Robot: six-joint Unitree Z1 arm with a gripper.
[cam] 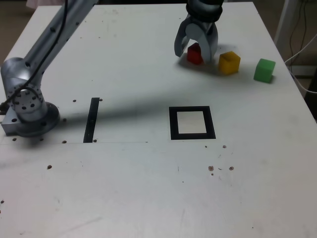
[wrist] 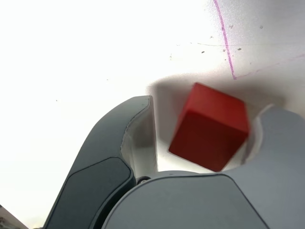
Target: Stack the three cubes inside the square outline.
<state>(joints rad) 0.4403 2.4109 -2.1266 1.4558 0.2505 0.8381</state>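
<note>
At the far side of the table, the red cube (cam: 194,53) sits on the white tabletop between the two fingers of my gripper (cam: 194,55), which is open and straddles it. In the wrist view the red cube (wrist: 209,126) lies close to one finger (wrist: 279,143), with a gap to the other finger (wrist: 136,131). The yellow cube (cam: 229,62) stands just to the exterior view's right of the gripper, and the green cube (cam: 264,70) further right. The square outline (cam: 173,124) of black tape is nearer the camera, with nothing in its white centre.
A straight black tape strip (cam: 92,120) lies to the exterior view's left of the square. The arm's grey base (cam: 29,109) is at the table's left edge. Cables (cam: 302,34) hang past the right edge. Small dark specks dot the tabletop.
</note>
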